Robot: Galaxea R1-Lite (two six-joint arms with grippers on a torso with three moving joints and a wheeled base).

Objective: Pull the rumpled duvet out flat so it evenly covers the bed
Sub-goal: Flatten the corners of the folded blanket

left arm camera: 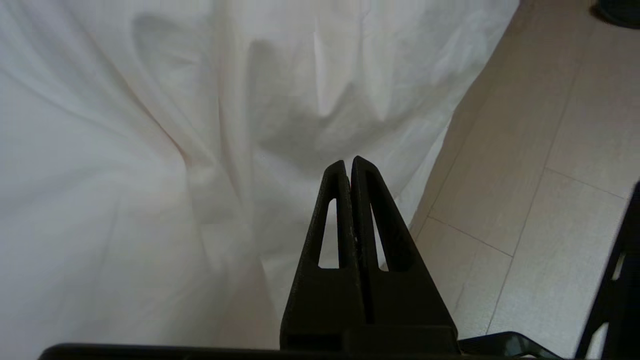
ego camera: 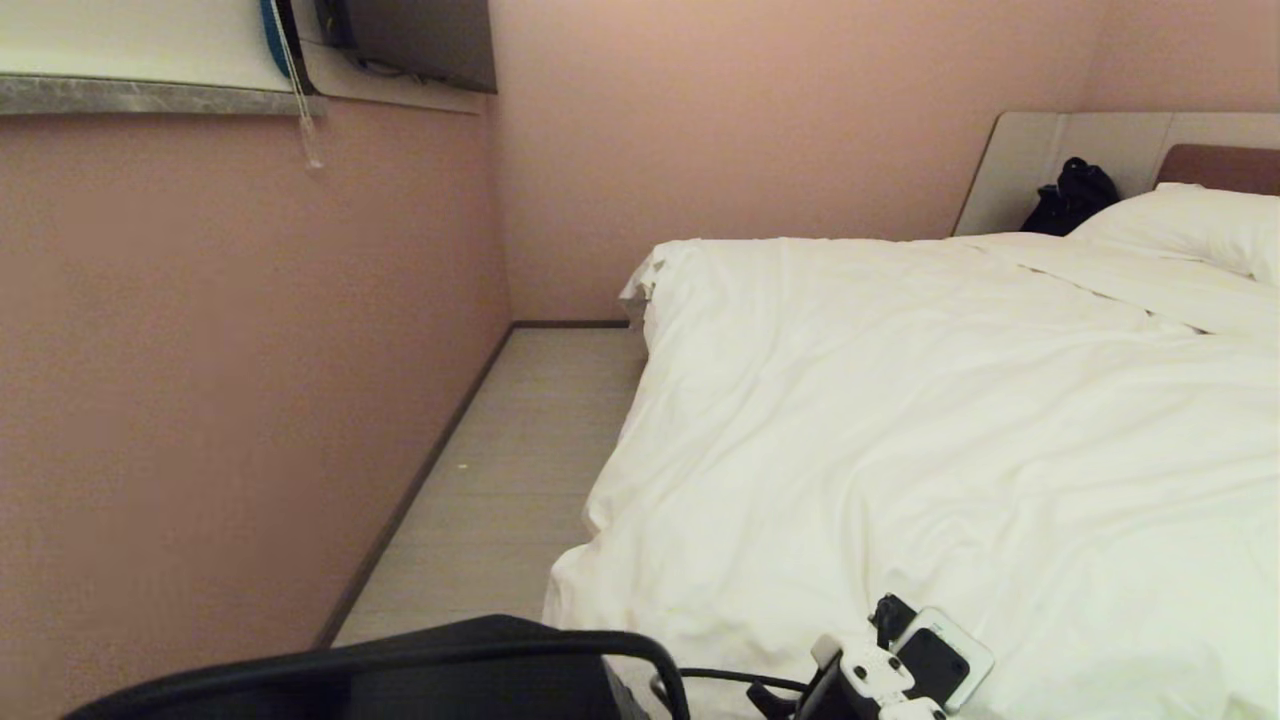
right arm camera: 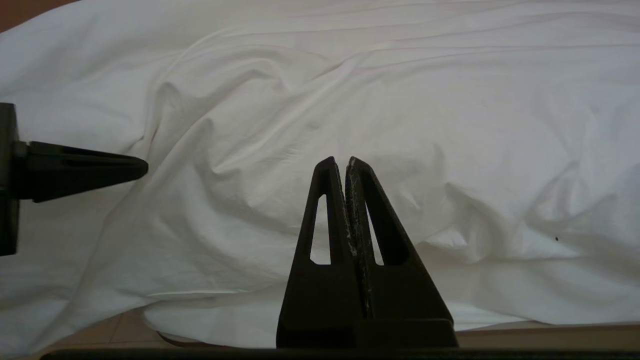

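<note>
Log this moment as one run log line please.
duvet: spread over bed, wrinkled | left gripper: shut, empty, at duvet edge | right gripper: shut, empty

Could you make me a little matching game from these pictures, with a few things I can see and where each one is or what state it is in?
Things:
1. puffy white wrinkled duvet
2. white rectangular pillow
3. black bag
4. left gripper

Places or states:
A. shut, empty, just in front of the hanging white fabric
B. against the pale grey headboard panel
C. spread over the mattress, its edge hanging toward the floor
D. at the head of the bed, beyond the duvet

Pairs: 1-C, 2-D, 3-B, 4-A
</note>
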